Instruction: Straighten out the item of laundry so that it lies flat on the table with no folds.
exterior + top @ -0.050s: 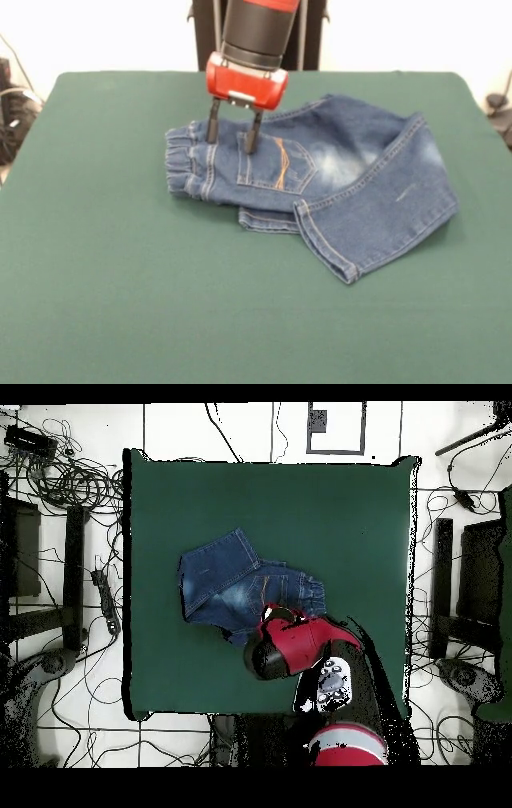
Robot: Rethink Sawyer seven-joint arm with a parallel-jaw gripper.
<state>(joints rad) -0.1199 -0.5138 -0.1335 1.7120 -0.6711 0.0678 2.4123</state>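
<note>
On the table [120, 280] I see my gripper [232, 134] spread, fingertips down on the folded jeans [336, 176].

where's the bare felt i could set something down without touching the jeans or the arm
Front view: the wide strip of table between the jeans and the near edge is bare, as is the stretch left of the waistband. It is crowded at the waistband end, where the open gripper stands on the denim.

arm [254, 32] vertical | hand [233, 133] pointing down | fingers [214, 122] apart
</note>
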